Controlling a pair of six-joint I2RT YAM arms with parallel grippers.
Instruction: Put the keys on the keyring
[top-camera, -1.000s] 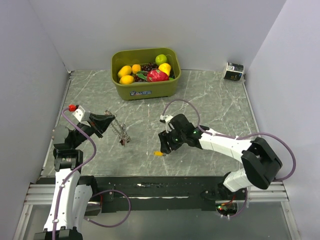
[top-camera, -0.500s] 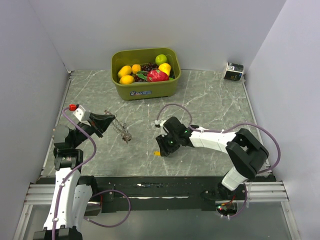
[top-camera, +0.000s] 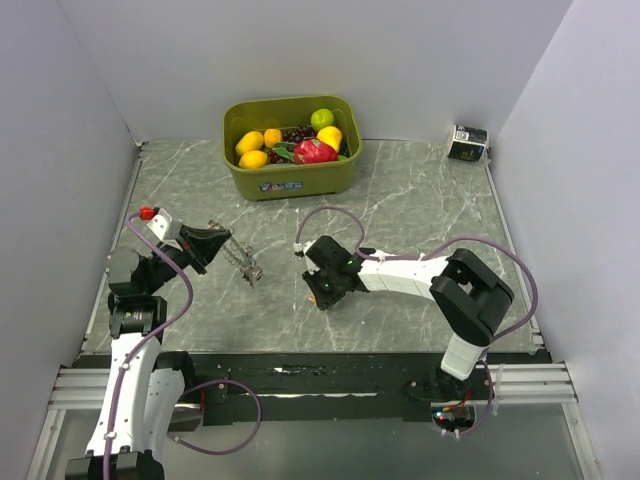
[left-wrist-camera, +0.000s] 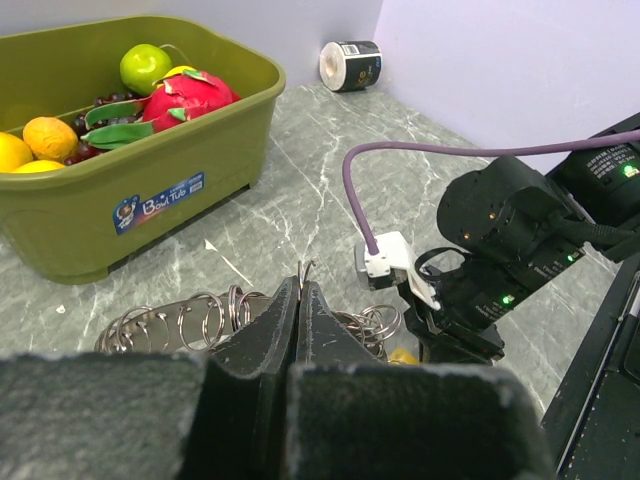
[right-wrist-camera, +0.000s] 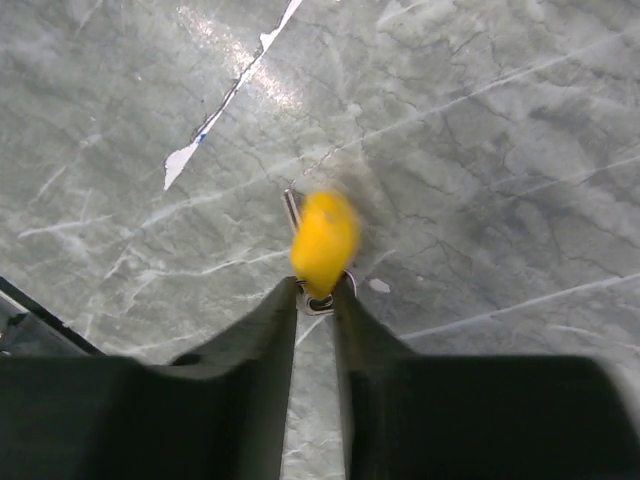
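A yellow-headed key (right-wrist-camera: 322, 240) lies on the marble table, blurred in the right wrist view. My right gripper (right-wrist-camera: 315, 292) is shut on the near end of its head, one finger against each side. From above, that gripper (top-camera: 318, 294) sits low at the table's middle, the key (top-camera: 312, 297) just showing under it. My left gripper (left-wrist-camera: 300, 286) is shut on one ring of the keyring (left-wrist-camera: 200, 318), a bunch of linked metal rings. It hangs down to the right of this gripper (top-camera: 222, 243) as a short chain (top-camera: 243, 265). No other keys show clearly.
An olive tub (top-camera: 290, 178) full of fruit stands at the back centre, also in the left wrist view (left-wrist-camera: 150, 200). A small black-and-white roll (top-camera: 467, 143) lies at the back right corner. Walls close in on three sides. The right arm's purple cable (left-wrist-camera: 430, 150) loops above the table.
My right gripper has come down to the table and its fingers have closed in on the yellow key. The left gripper and the keyring have hardly moved.
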